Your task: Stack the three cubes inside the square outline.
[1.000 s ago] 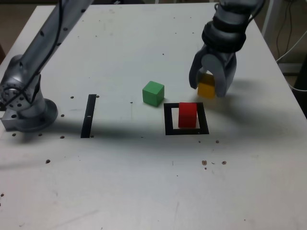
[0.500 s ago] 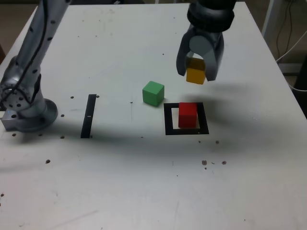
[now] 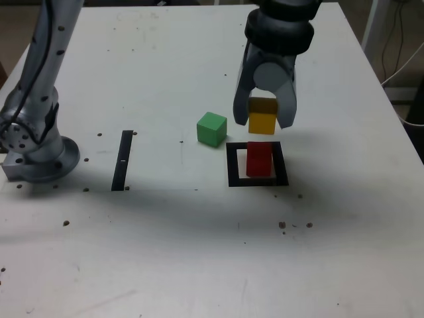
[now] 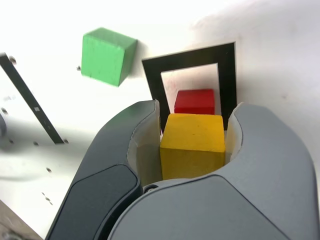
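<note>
My gripper [image 3: 264,120] is shut on the yellow cube [image 3: 262,122], holding it in the air just above and slightly behind the red cube [image 3: 259,159]. The red cube sits inside the square outline [image 3: 257,181] of black tape. In the wrist view the yellow cube [image 4: 192,144] is clamped between my two fingers, with the red cube [image 4: 195,101] and the square outline [image 4: 154,83] below it. The green cube [image 3: 212,128] rests on the table just off the outline's far corner on the exterior view's left, also seen as the green cube [image 4: 107,54] in the wrist view.
A straight black strip [image 3: 123,159] lies on the white table [image 3: 199,252] toward the exterior view's left. The arm's base [image 3: 36,149] stands at the table's left edge. Cables hang past the table's right edge.
The gripper has lifted the yellow cube off the table and carried it toward the exterior view's left, from beside the outline to above the red cube. The red and green cubes have not moved.
</note>
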### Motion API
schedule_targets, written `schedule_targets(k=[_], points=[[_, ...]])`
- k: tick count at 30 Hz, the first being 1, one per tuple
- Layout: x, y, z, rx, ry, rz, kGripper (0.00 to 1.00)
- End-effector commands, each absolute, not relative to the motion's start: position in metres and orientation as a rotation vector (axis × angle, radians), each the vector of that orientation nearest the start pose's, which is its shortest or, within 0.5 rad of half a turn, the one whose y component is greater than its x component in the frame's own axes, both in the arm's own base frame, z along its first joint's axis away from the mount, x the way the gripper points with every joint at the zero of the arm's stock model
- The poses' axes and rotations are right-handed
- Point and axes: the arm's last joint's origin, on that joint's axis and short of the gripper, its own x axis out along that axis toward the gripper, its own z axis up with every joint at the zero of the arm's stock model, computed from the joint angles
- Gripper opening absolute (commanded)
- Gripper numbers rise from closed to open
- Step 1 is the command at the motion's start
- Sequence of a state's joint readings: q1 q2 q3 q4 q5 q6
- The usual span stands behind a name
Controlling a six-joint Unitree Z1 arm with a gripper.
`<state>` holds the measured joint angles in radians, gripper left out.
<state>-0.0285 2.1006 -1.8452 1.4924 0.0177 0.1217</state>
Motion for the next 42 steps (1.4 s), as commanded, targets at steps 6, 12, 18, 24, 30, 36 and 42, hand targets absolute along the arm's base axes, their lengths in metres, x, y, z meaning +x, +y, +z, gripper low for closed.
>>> schedule_targets(k=[6, 12, 18, 24, 30, 36, 42], points=[[0.379, -0.014, 0.28, 0.081, 1.753, -0.103, 0.38], [0.38, -0.014, 0.273, 0.075, 1.76, -0.105, 0.38], [0.383, -0.014, 0.263, 0.075, 1.772, -0.107, 0.38], [0.382, -0.014, 0.255, 0.078, 1.779, -0.111, 0.38], [0.383, -0.014, 0.251, 0.079, 1.776, -0.114, 0.4], [0.385, -0.015, 0.246, 0.08, 1.761, -0.13, 0.81], [0.384, -0.015, 0.244, 0.082, 1.759, -0.139, 0.95]])
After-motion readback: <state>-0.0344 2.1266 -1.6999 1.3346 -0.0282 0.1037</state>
